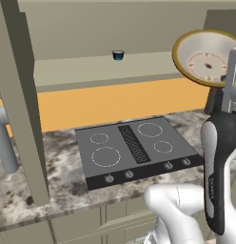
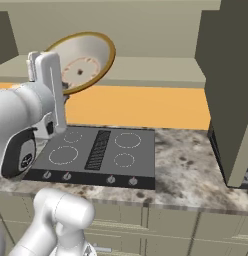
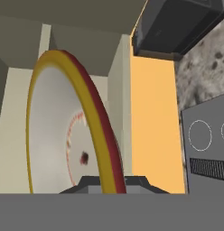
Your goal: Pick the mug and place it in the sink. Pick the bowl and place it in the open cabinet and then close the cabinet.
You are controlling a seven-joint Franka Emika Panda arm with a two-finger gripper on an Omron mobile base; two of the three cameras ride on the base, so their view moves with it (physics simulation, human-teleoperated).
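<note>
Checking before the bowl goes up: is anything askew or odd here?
The bowl is tipped nearly on edge, pinched by its rim in the gripper above the cooktop. Nothing spilled or damaged.

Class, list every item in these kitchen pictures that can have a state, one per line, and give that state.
bowl: held up on edge, above the counter, in front of the cabinet.
end effector: shut on the bowl's rim.
cabinet: open, its door swung out on the left.
tiny blue cup: upright on the cabinet's shelf.
cooktop: bare, nothing on its burners.
</note>
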